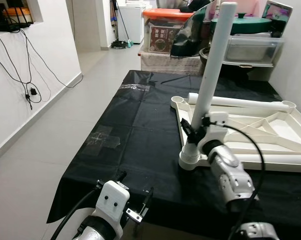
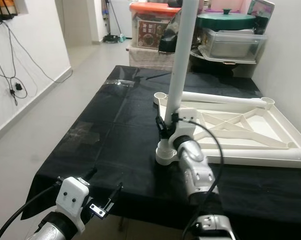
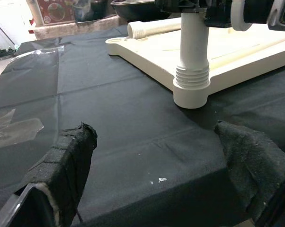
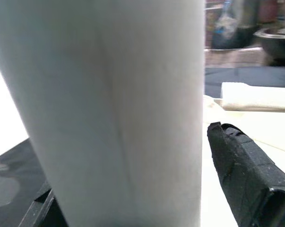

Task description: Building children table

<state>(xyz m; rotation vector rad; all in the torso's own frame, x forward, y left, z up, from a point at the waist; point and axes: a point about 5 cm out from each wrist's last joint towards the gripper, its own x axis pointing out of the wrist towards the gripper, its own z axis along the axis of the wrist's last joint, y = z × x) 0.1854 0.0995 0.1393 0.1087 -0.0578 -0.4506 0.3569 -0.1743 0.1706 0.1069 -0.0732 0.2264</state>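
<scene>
A white children's table top (image 1: 270, 125) lies upside down on a black cloth (image 1: 140, 120). One white table leg (image 1: 213, 60) stands upright in the near left corner socket (image 1: 190, 160). My right gripper (image 1: 196, 131) is open around this leg just above the socket; in the right wrist view the leg (image 4: 109, 109) sits against a black finger (image 4: 242, 165). A second leg (image 1: 240, 102) lies across the far side of the table top. Above the cloth's near edge, my left gripper (image 1: 136, 184) is open and holds nothing, its pads (image 3: 69, 161) facing the socket (image 3: 191, 90).
Storage boxes (image 1: 163, 32) and a green-lidded pot (image 1: 240, 22) crowd the far end of the cloth. A white wall (image 1: 300, 60) runs close on the right. Bare floor (image 1: 55, 135) and hanging cables (image 1: 28, 75) lie to the left. A tape patch (image 1: 103, 137) marks the cloth.
</scene>
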